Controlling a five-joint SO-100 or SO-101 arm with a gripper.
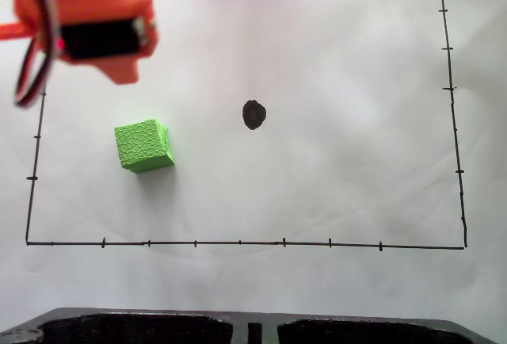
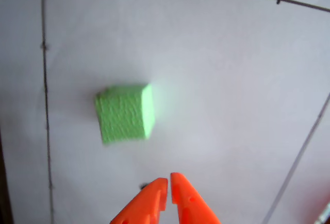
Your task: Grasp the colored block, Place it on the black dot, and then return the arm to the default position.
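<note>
Currently the claw (image 2: 169,182) is nearly closed, tips almost touching, gripping nothing, hovering near the green cube (image 1: 143,146). Cube sits on white paper inside the drawn rectangle, well left of the black dot (image 1: 253,114) in fixed view.

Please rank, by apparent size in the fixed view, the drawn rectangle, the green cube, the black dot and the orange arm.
1. Thin black drawn rectangle.
2. Bright orange plastic arm, though nearness to the camera enlarges it and it is cropped.
3. Small bright green textured cube.
4. Small black marker dot.
</note>
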